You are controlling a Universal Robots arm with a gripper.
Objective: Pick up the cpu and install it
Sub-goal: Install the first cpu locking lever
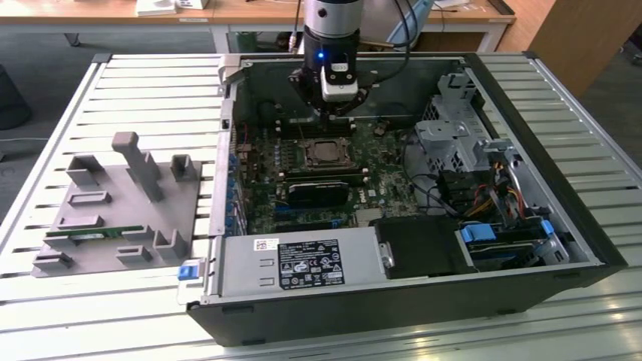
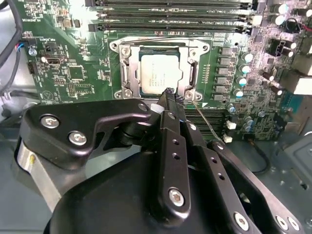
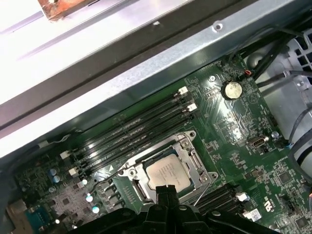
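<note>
Second wrist view frames are presenting the cpu (image 2: pixel 159 72) as a silver square that is being cradled flat inside the metal socket frame (image 2: pixel 126 73) on the green motherboard (image 2: pixel 83 53); the same chip (image 3: pixel 168 173) is being shown seated in its socket in the first wrist view, and in the exterior view it (image 1: pixel 326 153) is being seen as a pale square near the middle of the board. The gripper (image 2: pixel 169 93) is being held just above the near edge of the chip, with its black fingers (image 2: pixel 171 122) drawn together into one narrow tip and nothing being carried between them; whether the tip is touching the chip cannot be told. A thin wire lever (image 2: pixel 207 122) is being seen slanting away from the socket's corner beside the fingers. Long black memory slots (image 3: pixel 131 131) are being shown running just beside the socket, and a round coin battery (image 3: pixel 231 89) is lying farther along the board. In the exterior view, the arm (image 1: pixel 332 45) is reaching down into the open computer case (image 1: pixel 561 226), the gripper (image 1: pixel 334 119) hanging over the board close to the socket. A black heatsink block (image 1: pixel 319 192) is sitting on the board near the socket, and a grey power supply (image 1: pixel 296 263) is occupying the case's near side. Outside the case, toward the exterior view's left, a grey parts fixture (image 1: pixel 120 210) is resting on the slatted table (image 1: pixel 150 90).
</note>
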